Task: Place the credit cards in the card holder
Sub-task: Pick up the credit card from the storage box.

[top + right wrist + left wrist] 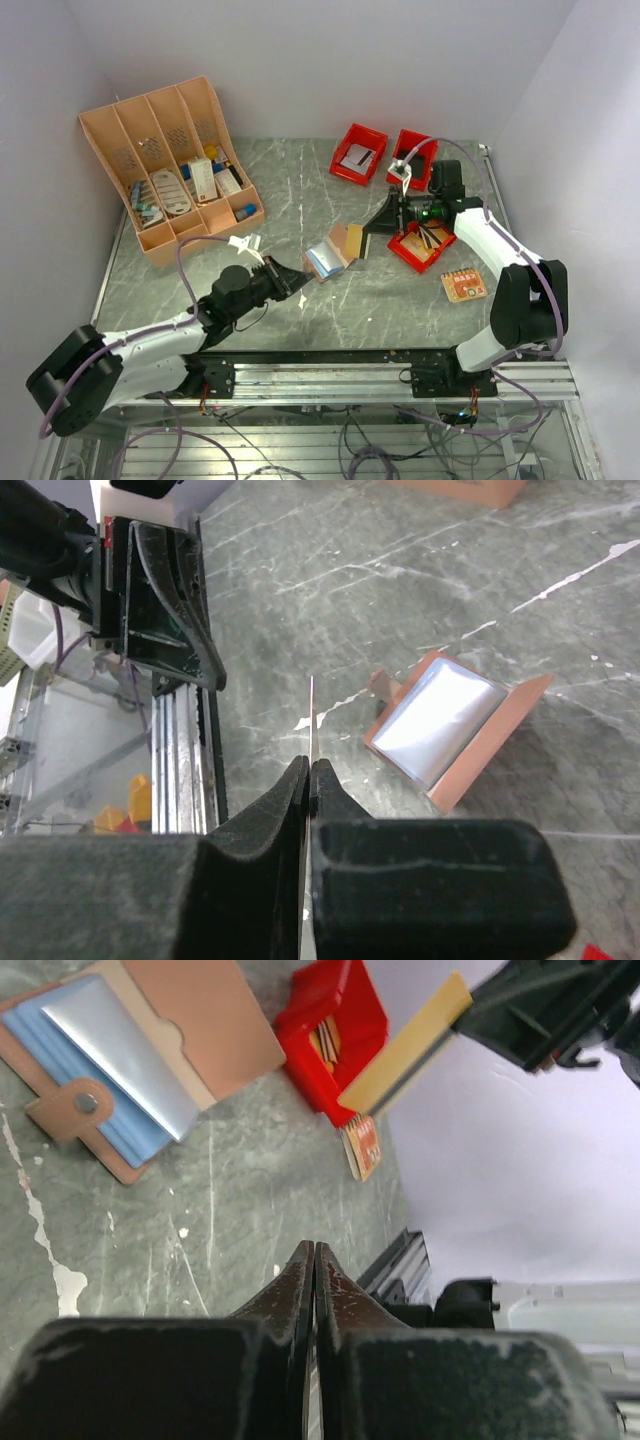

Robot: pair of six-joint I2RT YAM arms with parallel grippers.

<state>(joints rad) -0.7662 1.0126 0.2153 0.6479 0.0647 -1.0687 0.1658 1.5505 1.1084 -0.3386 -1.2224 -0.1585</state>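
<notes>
Now the right pincer [308, 768] is pinched tight on a thin yellow card [405, 1055] and holds it up off the table. The card holder [330, 255] lies open and flat on the table, just in front of this pincer's tips and lower down. Shiny plastic sleeves sit inside it. The left pincer [314, 1252] is squeezed shut with nothing in it, and the card holder lies a little ahead of it. A red box [355, 1005] sits close beside the right pincer.

- We see a tan-brown card holder [230, 1020] ahead of the left jaws, blue and silver inside.
- Mustard-yellow card [405, 1045] between the right jaws.
- Grey-green table [300, 190], white-veined.
</notes>
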